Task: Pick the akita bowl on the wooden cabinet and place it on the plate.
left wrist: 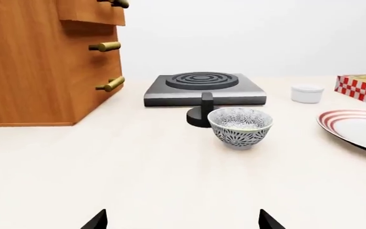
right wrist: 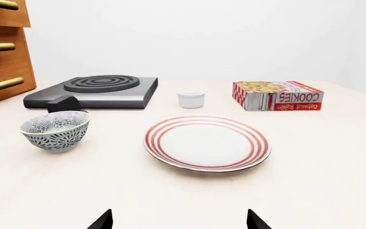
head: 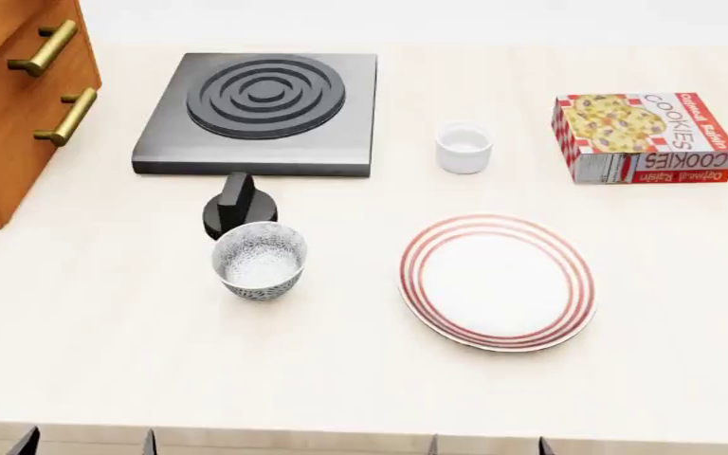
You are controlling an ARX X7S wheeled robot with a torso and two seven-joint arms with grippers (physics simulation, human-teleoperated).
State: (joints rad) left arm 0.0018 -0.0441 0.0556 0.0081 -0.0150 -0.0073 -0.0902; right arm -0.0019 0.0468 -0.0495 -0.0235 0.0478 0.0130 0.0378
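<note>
Akita bowl stands on the pale table before a black knob, left gripper spread apart. Head view: bowl beside the plate. Right wrist: right gripper likewise apart.

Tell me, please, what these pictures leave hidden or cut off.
- Wooden cabinet: its top is cut off by the frame edge in all three views, so what stands on it cannot be told.
- Left pincer and right pincer: only the fingertips show at the frame edge of the wrist views.
- Cookie box: cut off by the frame edge in the left wrist view.
</note>
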